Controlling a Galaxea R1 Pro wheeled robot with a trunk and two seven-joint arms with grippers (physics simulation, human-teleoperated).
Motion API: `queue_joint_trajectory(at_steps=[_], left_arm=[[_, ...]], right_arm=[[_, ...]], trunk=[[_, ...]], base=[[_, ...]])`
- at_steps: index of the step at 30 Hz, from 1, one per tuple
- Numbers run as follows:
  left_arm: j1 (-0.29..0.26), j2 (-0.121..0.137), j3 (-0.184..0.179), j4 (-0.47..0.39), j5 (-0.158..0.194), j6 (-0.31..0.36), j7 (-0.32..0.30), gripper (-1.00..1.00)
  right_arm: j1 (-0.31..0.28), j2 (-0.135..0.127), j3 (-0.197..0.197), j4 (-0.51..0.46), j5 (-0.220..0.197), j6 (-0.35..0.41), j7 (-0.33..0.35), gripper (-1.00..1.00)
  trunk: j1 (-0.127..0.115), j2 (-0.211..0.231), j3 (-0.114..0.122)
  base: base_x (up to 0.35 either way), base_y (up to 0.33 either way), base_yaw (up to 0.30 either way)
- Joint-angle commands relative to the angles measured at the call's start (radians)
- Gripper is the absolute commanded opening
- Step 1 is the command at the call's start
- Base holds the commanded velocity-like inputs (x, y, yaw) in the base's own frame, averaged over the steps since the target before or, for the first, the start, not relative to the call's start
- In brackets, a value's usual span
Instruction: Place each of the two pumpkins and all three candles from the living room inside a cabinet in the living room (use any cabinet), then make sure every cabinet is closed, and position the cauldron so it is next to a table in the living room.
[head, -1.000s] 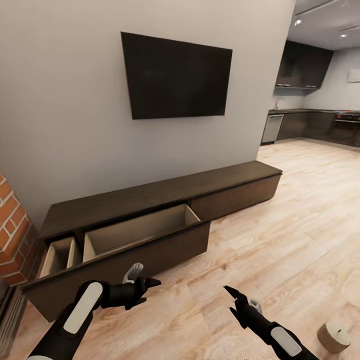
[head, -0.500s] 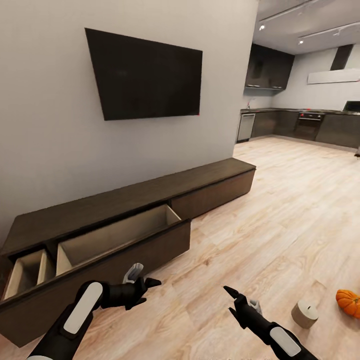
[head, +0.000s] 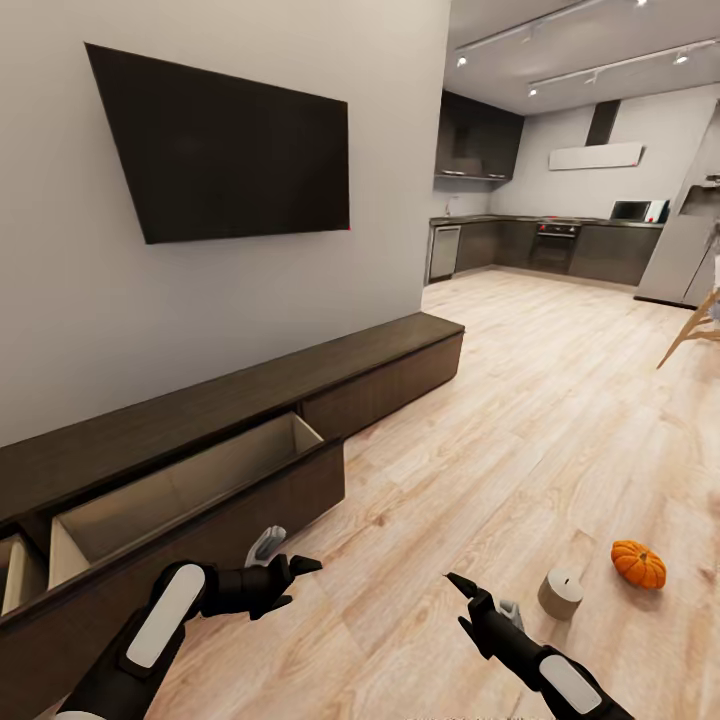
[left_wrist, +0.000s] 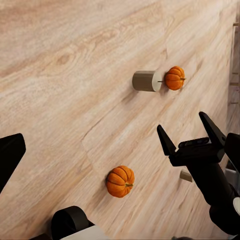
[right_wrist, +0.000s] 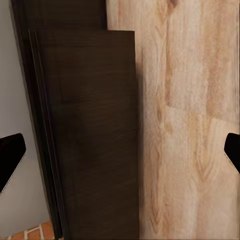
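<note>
Floor (head: 520, 400): pale wood planks, visible grain, slight sheen.
Cabinet (head: 250, 395): dark-brown wood, matt; open drawer lined pale beige.
Pumpkin (head: 639, 563): ribbed orange skin, smooth.
Candle (head: 560, 592): grey-beige, matt, possibly wax.
Wall (head: 60, 300): plain matt grey.
TV (head: 225, 145), upper left: black, satin.

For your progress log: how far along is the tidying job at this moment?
Done: a drawer of the long dark-brown wooden cabinet stands open, empty as far as visible. In hand: nothing; left gripper and right gripper have open, empty jaws. Left: two orange ribbed pumpkins and a grey-beige stubby candle lie on the floor.
</note>
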Motion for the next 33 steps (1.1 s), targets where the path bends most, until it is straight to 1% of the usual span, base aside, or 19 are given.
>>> queue_joint_trajectory(at_steps=[1,11,14,19,33], left_arm=[[0.0,0.001,-0.001,-0.001,0.007,0.002,0.006,1.0],[0.0,-0.001,-0.003,-0.001,0.007,0.002,0.006,1.0],[0.0,-0.001,-0.004,-0.001,0.007,0.002,0.006,1.0],[0.0,-0.002,-0.004,0.0,0.007,0.002,0.007,1.0],[0.0,-0.001,-0.005,-0.001,0.007,0.002,0.006,1.0]], right_arm=[[-0.001,-0.001,0.007,0.001,-0.01,0.002,0.001,1.0],[-0.001,0.0,0.007,0.003,-0.009,-0.001,0.0,1.0],[-0.001,0.0,0.007,0.004,-0.011,-0.029,0.0,1.0],[-0.001,-0.002,0.007,0.005,-0.009,-0.041,0.0,1.0],[-0.001,-0.002,0.007,0.004,-0.011,-0.042,0.0,1.0]], trunk=[[0.0,0.0,-0.001],[0.0,0.0,-0.001],[0.0,0.0,-0.001],[0.0,0.0,-0.001],[0.0,0.0,-0.001]], base=[[0.0,0.0,-0.281],[0.0,0.0,-0.281],[0.0,0.0,-0.281],[0.0,0.0,-0.281],[0.0,0.0,-0.281]])
